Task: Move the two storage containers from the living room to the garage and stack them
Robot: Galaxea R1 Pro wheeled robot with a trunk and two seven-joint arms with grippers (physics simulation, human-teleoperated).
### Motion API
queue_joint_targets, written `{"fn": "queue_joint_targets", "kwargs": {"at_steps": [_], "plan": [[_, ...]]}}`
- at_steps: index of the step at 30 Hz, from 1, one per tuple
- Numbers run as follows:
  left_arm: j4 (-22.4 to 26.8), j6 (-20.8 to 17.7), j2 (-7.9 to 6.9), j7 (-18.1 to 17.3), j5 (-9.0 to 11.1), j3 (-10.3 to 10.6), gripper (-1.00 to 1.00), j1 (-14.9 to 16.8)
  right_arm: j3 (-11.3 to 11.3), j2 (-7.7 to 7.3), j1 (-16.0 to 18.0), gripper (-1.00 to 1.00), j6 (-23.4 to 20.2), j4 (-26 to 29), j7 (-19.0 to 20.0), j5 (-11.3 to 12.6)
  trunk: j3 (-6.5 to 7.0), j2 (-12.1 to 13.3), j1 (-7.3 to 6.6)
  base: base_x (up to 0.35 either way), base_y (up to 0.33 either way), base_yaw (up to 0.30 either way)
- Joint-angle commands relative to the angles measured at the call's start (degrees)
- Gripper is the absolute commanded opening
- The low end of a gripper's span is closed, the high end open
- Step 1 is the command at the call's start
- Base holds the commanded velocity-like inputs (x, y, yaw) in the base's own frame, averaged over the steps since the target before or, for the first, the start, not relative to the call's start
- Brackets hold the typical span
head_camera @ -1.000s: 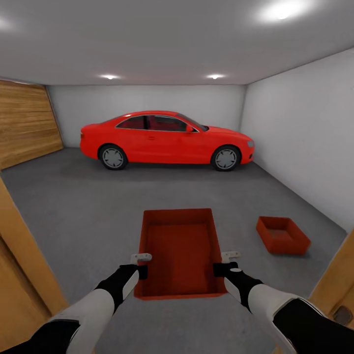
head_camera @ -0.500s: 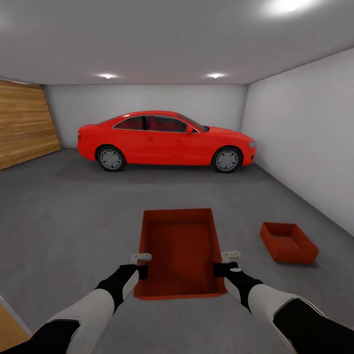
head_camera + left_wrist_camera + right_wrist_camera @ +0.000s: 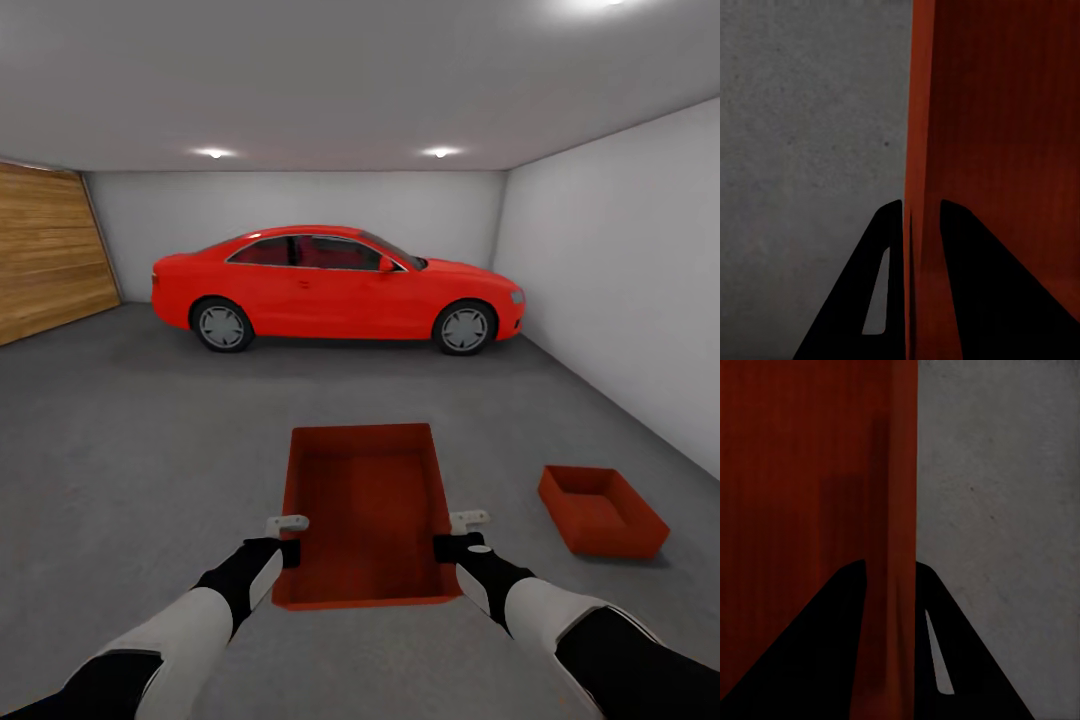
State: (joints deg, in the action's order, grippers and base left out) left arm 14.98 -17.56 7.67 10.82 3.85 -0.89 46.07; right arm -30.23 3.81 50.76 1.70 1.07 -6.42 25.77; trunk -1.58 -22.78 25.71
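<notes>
Head view: left gripper [image 3: 287, 537] and right gripper [image 3: 463, 533] hold one red bin [image 3: 365, 515] by its side walls, above the grey floor [image 3: 130, 440]. Second bin [image 3: 602, 511] sits on the floor, far right. Red car [image 3: 335, 286] stands behind.

Left wrist view: jaws pinch the bin [image 3: 997, 150] wall.

Right wrist view: jaws pinch the bin [image 3: 810, 472] wall.

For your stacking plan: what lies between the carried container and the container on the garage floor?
In the head view, only bare floor separates the carried container from the container on the floor.
</notes>
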Motion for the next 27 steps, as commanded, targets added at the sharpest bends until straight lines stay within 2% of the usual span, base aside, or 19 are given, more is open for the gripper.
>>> {"fn": "queue_joint_targets", "kwargs": {"at_steps": [1, 27], "plan": [[0.3, -0.1, -0.11, 1.0, -1.7, 0.4, -1.0, 0.0, 0.9, -0.01, 0.1, -1.0, 0.3, -1.2, -0.3, 1.1, -0.12, -0.1, 0.07, 0.323, 0.0, 0.0], [0.3, 0.1, -0.11, 1.0, -1.7, 0.4, -1.0, 0.0, 0.9, -0.03, 0.1, -1.0, 0.3, -1.2, -0.3, 1.1, -0.12, -0.1, 0.07, 0.323, 0.0, 0.0]]}}
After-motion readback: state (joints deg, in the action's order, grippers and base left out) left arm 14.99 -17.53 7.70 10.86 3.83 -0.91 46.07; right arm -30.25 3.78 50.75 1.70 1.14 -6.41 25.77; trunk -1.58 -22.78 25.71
